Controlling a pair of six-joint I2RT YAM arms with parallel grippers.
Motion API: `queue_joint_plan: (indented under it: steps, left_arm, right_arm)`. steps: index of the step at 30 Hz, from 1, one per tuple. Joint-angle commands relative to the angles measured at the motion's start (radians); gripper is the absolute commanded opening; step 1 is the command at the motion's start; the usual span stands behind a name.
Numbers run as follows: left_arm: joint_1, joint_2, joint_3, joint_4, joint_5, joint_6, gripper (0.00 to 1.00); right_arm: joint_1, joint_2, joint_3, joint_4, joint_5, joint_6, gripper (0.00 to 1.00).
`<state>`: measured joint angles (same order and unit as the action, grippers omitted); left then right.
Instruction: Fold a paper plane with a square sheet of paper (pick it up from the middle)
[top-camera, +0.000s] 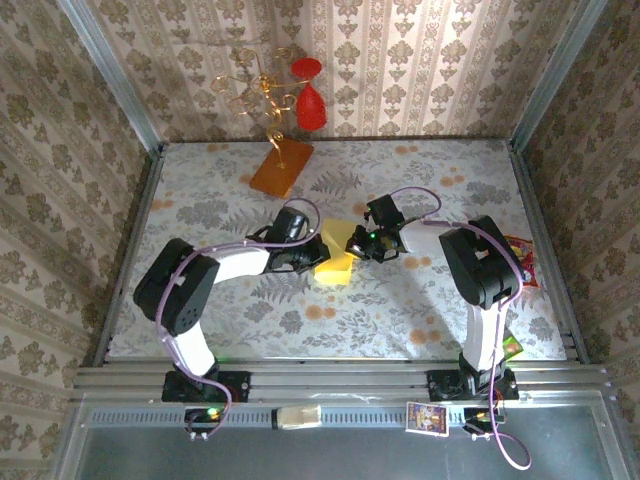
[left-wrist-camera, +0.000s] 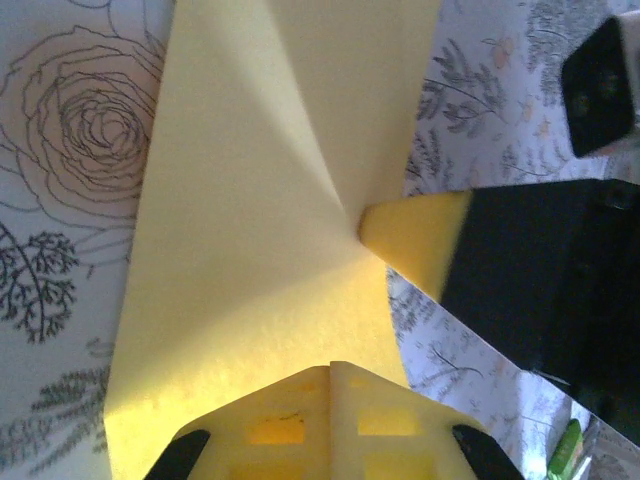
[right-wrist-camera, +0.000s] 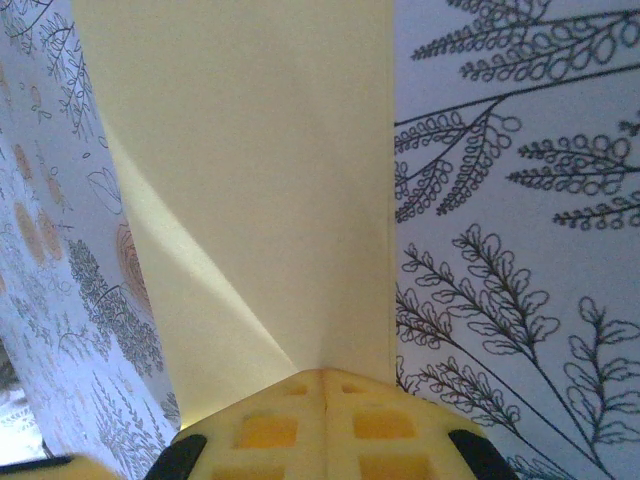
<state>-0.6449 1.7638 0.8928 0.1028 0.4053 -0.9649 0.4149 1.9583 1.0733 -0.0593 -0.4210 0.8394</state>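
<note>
Table centre: square sheet of paper (top-camera: 334, 262), creased. I see the left gripper (left-wrist-camera: 330, 375) with jaws pinching its one side, the right gripper (right-wrist-camera: 322, 378) pinching the opposite side.

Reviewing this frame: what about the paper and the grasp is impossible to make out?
Top external: the paper is small, and the left claw and right claw cover its sides, so its folds are unclear.
Left wrist: the paper's far end is cut off by the top edge.
Right wrist: its near end is hidden inside the claw's grip.
Top external: the card has print too small to read.
</note>
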Motion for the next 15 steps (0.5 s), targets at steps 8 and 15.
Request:
queue_joint_plan:
  steps: [8, 15]
  left_arm:
    - [0.051, 0.042, -0.12, 0.038, 0.006, -0.065, 0.0]
    - [0.117, -0.066, -0.224, -0.034, -0.022, -0.047, 0.0]
  right_arm:
    - [-0.019, 0.115, -0.063, -0.204, 0.229, -0.026, 0.05]
    - [-0.021, 0.114, -0.055, -0.217, 0.242, -0.034, 0.05]
